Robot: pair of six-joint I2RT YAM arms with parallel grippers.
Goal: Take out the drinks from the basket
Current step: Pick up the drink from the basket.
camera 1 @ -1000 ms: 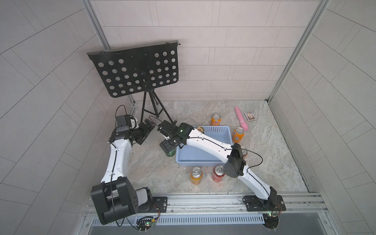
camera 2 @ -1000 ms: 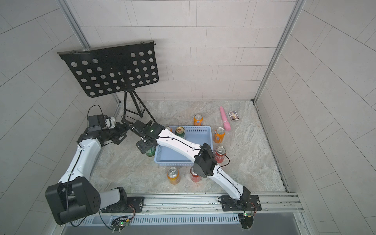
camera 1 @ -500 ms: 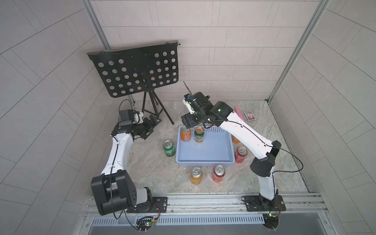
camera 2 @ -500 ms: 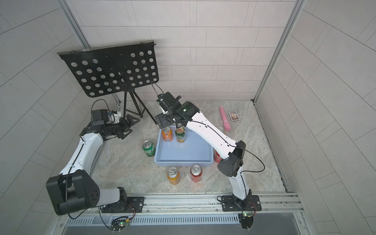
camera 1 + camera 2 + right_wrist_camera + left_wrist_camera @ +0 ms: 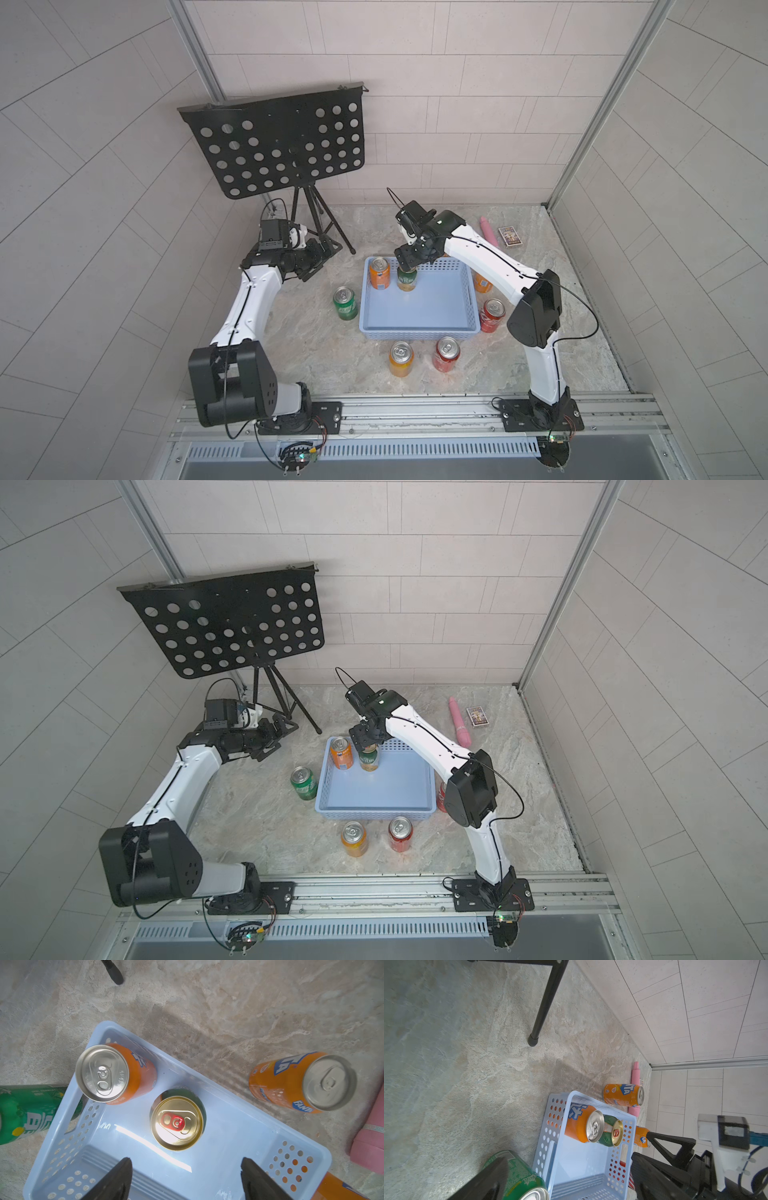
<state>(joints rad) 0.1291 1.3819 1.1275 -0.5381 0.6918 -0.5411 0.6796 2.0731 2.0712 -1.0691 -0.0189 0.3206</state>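
The right gripper (image 5: pixel 185 1160) is hovering, jaws spread and empty, over the dark green gold-topped can (image 5: pixel 176 1123). That can is standing beside an orange can (image 5: pixel 108 1073) at the basket's (image 5: pixel 239 1136) far end. The left gripper (image 5: pixel 322 259) is hanging spread, holding nothing. The right arm (image 5: pixel 478 253) is partly hiding a second orange can (image 5: pixel 482 283) outside the basket.

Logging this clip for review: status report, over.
Left end effector open, empty. Right end effector open above gold-topped can. Orange can close beside it; both in basket.
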